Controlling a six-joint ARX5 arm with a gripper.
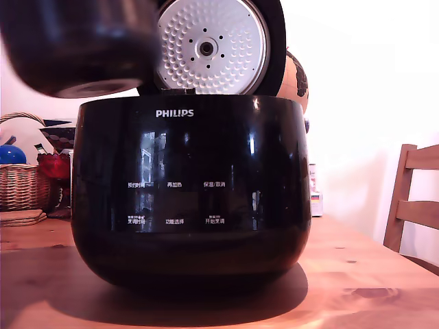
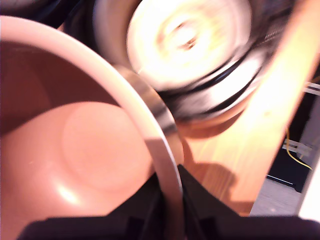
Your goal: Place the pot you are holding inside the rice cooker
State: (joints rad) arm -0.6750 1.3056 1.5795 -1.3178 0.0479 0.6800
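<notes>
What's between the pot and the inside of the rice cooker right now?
Nothing visible. The pot hangs above the rice cooker, toward the exterior view's left, and the lid stands open behind. The tool grips the pot's rim. The cooker's opening is visible in the wrist view.

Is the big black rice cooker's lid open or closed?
Open. In the exterior view the lid stands up behind the rice cooker, showing its dimpled silver inner plate. The pot hangs above, not yet inside.
</notes>
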